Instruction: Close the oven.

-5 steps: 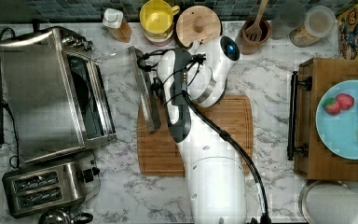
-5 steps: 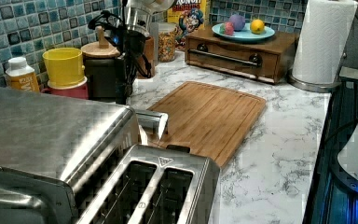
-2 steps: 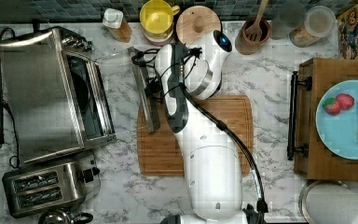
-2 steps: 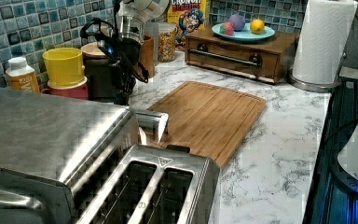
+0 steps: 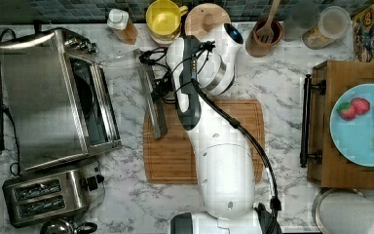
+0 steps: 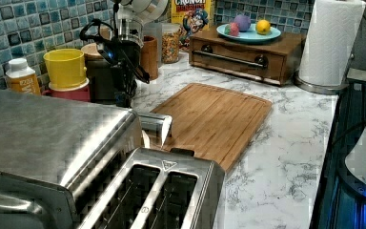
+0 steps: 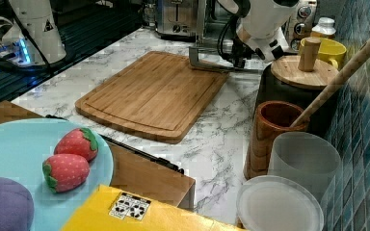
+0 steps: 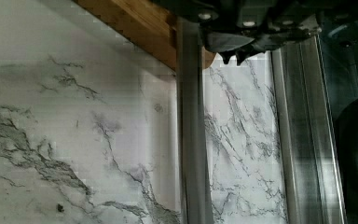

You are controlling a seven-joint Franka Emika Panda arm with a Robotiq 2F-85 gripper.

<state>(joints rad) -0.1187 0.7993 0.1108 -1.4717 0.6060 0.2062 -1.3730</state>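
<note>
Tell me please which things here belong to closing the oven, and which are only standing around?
Belonging to the job:
- oven, its door folded down open
- door handle
- gripper, beside the handle

Only standing around:
- cutting board
- toaster
- yellow mug
- fruit plate
- paper towel roll

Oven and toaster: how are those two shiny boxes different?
The oven is much bigger than the toaster. The oven opens at the front, and its glass door hangs open with a dark inside showing; the toaster has two slots on top and no door. Both are brushed steel and sit side by side on the marble counter.
</note>
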